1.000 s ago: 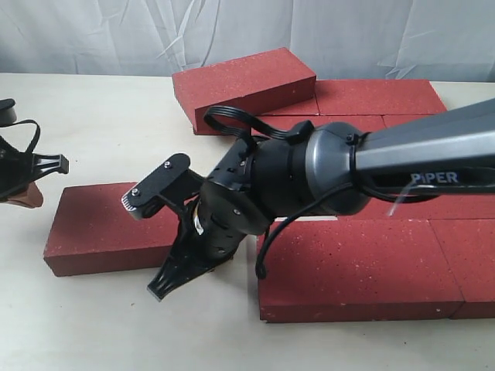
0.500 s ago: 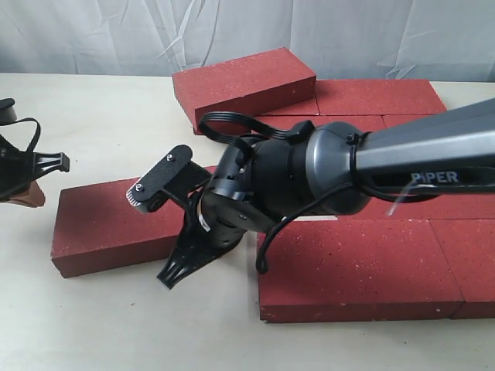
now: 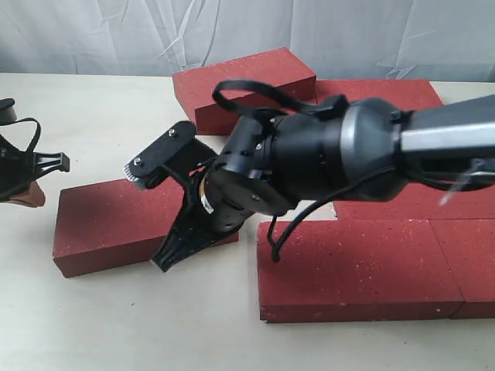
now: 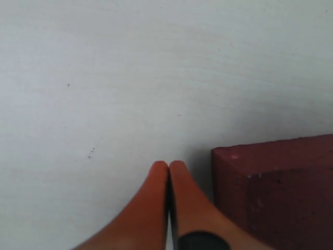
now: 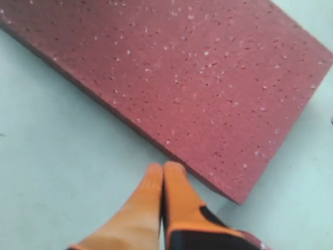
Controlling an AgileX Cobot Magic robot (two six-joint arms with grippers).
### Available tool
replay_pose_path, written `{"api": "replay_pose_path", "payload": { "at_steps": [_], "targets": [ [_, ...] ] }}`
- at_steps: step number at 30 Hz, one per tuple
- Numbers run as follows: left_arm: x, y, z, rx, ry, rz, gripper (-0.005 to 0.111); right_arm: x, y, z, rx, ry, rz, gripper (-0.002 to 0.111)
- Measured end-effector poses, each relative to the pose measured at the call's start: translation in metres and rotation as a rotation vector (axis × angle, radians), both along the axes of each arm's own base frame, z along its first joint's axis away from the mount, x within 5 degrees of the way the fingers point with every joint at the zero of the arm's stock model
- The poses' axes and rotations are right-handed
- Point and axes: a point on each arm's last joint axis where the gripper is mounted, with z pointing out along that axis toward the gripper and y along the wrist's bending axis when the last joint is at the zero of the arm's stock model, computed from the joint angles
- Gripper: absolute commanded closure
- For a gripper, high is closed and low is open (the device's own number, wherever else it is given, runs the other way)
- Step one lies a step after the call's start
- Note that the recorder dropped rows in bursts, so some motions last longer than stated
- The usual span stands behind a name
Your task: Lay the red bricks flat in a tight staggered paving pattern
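Pale tabletop (image 3: 116, 100), wrinkled white backdrop (image 3: 155, 35)

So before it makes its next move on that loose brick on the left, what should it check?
1. Loose brick lying flat on the table: ok.
2. Loose brick tight against the paved bricks: not ok, a gap shows.
3. Right gripper shut for pushing: ok, fingertips together at the brick's edge.
4. Right gripper touching the brick: cannot tell.
5. Left gripper off the loose brick: ok, shut, beside its corner.
6. Back brick laid into the pattern: not ok, it rests on others.
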Motion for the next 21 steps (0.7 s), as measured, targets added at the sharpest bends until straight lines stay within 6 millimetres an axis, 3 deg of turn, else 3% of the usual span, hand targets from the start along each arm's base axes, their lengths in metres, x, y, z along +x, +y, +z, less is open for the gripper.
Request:
{"api": "replay_pose_path", "payload": {
  "at_steps": [2, 5, 9, 11, 15, 21],
  "targets": [
    [0.000, 0.000, 0.000, -0.001, 0.003, -0.001, 0.107, -0.004, -0.008, 0.020, 0.001, -0.006, -0.017, 0.109],
    [-0.002, -0.001, 0.000, -0.006, 0.020, -0.005, 0.107, -0.001, -0.023, 0.035, -0.028, 0.005, -0.067, 0.109],
    [-0.006, -0.005, -0.003, -0.009, 0.040, -0.020, 0.107, 0.030, -0.064, 0.048, -0.019, 0.041, -0.244, 0.109],
    [-0.005, -0.018, -0.004, 0.001, 0.029, -0.082, 0.107, 0.046, -0.088, 0.051, -0.026, 0.056, -0.336, 0.109],
    [-0.002, -0.036, -0.003, 0.021, -0.029, -0.147, 0.107, 0.050, -0.101, 0.043, -0.041, 0.078, -0.374, 0.109],
    [0.004, -0.050, 0.000, 0.042, -0.109, -0.187, 0.107, 0.049, -0.099, 0.040, -0.010, 0.084, -0.378, 0.109]
  ]
}}
